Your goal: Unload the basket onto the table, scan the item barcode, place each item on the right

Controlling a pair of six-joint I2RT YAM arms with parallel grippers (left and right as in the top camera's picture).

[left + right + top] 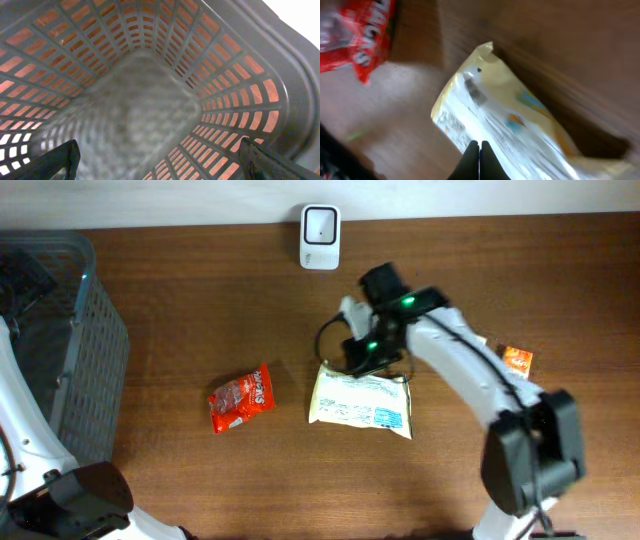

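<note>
Three snack packets, one scanner (320,237), one basket (100,350), two robot arms.
In the overhead view, a pale yellow packet (360,402) lies below the scanner, a red packet (241,398) below and left of it, and a small orange packet (517,360) well to its right. The single grey basket stands far left of the scanner. The arms are the left arm (25,435) and the right arm (470,370).

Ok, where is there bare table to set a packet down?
Bare: the patch between basket, scanner and red bag; also the front strip below red bag and pale bag. Crowded: between pale bag and orange packet, under the right arm.
</note>
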